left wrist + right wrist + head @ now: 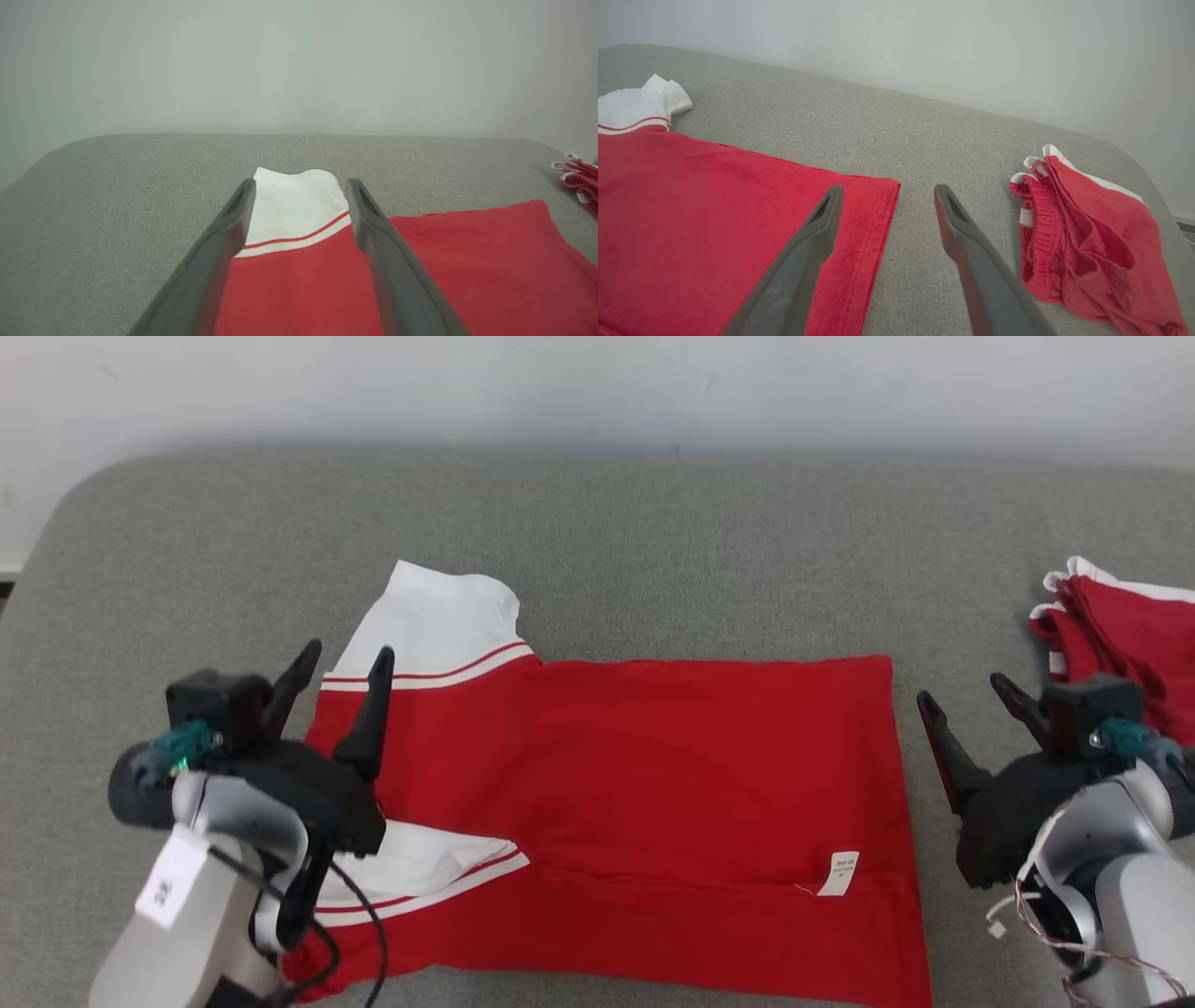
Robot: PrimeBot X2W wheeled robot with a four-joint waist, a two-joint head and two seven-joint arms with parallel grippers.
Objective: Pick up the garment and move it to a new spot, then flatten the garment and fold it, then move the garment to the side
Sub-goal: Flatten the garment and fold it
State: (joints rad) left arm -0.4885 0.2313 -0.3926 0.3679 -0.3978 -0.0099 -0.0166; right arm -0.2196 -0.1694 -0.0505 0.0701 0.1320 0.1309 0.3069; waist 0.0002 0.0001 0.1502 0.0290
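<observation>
A red garment with white, red-striped sleeves lies spread flat across the middle of the grey fabric-covered desk. Its lower side reaches the bottom of the head view, and a small white label shows near its right hem. One white sleeve points towards the far edge; the other is folded in over the red cloth near the front.

The left fingers stand wide apart over the garment's left end, above the far sleeve, and hold nothing; the left wrist view shows the white sleeve between them. The right fingers are also spread wide and empty, just beside the garment's right hem, one finger over the hem and the other over bare desk.

A second red garment lies bunched at the desk's right edge, apart from the first.
</observation>
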